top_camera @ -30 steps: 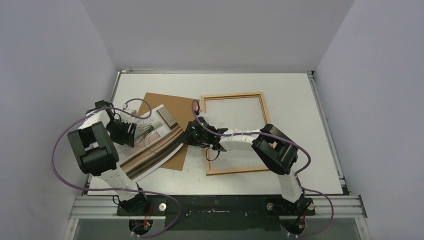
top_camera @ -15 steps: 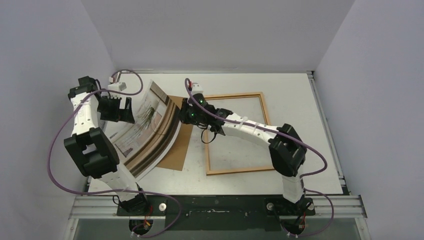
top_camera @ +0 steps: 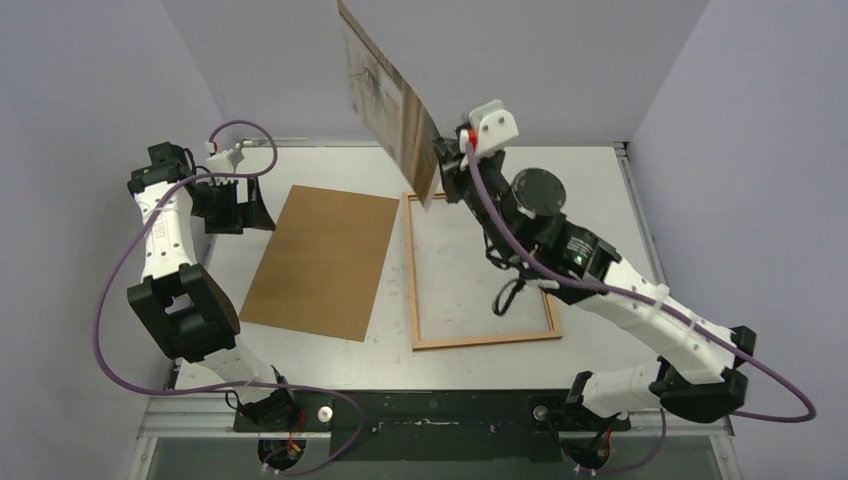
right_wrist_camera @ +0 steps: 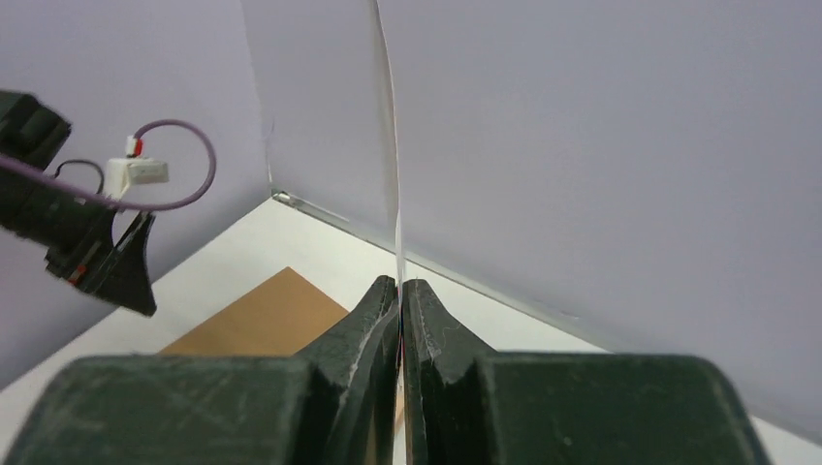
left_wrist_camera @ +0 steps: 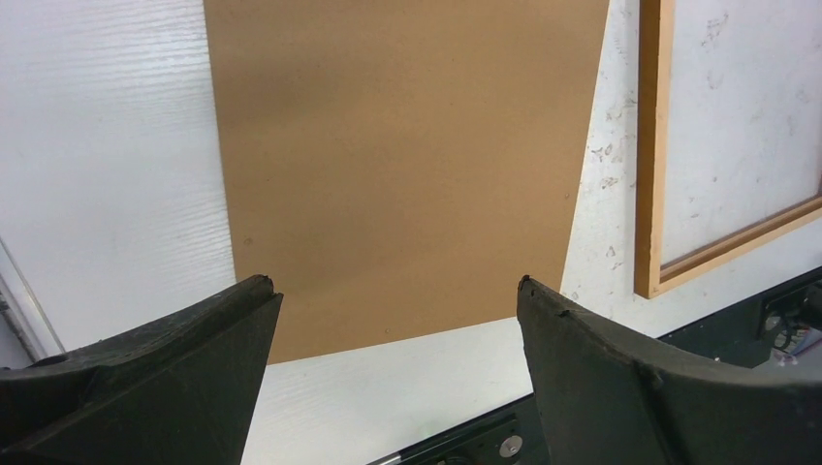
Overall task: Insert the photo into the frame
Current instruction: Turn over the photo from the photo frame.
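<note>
High above the table (top_camera: 600, 190), the photo (top_camera: 385, 95) sticks up in the air. The right gripper (right_wrist_camera: 399, 287) holds it by one bottom corner, with its jaws pressed tight together on the paper's edge. The photo is a big, thin sheet of paper with brown and beige stripes, and it looks very light and floppy. From the right wrist view it is only a thin white line going up. Paper like this can bend, flap or crease, so it is best to hold it at an edge or a corner and lay it down slowly. The frame (top_camera: 485, 338) lies flat on the table below. It is a thin wooden rectangle, light tan, with a clear pane that shows some smudges. Just beside the frame lies a flat brown backing board (top_camera: 325, 260), which looks stiff and smooth. The left gripper (left_wrist_camera: 397, 291) hangs over that board with its jaws spread wide, holding nothing.
</note>
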Action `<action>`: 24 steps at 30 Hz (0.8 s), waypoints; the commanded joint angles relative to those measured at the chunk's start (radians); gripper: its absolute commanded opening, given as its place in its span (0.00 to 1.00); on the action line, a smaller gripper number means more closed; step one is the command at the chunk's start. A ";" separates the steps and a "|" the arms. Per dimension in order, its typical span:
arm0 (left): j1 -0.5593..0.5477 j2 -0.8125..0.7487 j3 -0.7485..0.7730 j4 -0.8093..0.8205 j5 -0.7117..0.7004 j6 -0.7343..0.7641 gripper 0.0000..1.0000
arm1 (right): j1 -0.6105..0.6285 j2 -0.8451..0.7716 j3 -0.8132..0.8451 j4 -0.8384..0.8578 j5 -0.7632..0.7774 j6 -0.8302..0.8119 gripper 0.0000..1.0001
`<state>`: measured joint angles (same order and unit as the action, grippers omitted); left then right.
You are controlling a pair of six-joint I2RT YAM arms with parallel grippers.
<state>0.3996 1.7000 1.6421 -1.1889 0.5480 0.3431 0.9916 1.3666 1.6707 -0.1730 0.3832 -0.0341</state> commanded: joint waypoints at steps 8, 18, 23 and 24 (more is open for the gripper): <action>-0.009 -0.010 -0.014 0.040 0.042 -0.050 0.92 | 0.376 0.018 -0.208 -0.233 0.336 -0.444 0.05; -0.010 -0.015 -0.035 0.044 0.052 -0.045 0.92 | 0.564 0.148 -0.361 -0.374 0.327 -0.320 0.05; -0.031 -0.022 -0.050 0.045 0.054 -0.043 0.92 | 0.673 0.177 -0.391 -0.424 0.275 -0.269 0.05; -0.038 -0.025 -0.056 0.046 0.055 -0.045 0.92 | 0.694 0.191 -0.396 -0.442 0.254 -0.242 0.05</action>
<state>0.3874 1.7000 1.5970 -1.1698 0.5632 0.2981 1.6138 1.5616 1.2781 -0.5655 0.6674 -0.3500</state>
